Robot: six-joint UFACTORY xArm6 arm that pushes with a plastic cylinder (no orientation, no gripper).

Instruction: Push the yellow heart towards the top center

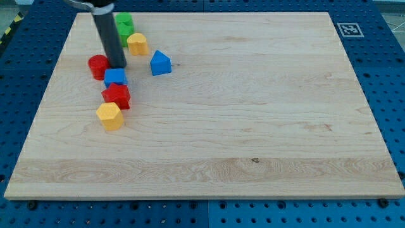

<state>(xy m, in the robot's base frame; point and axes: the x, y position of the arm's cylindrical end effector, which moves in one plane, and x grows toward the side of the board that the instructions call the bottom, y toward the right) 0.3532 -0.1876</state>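
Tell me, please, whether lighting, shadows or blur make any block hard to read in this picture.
Camera view: lighting is even and soft, no glare on the wooden board; shadows are short and faint. The rod's top is cut off by the frame; my tip sits between the red cylinder and the yellow heart, sharp. The green block is partly hidden.

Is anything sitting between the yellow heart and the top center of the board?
Nothing visible blocks it. The yellow heart has bare board toward the top center on its right. My tip sits just lower left of it; the green block is upper left.
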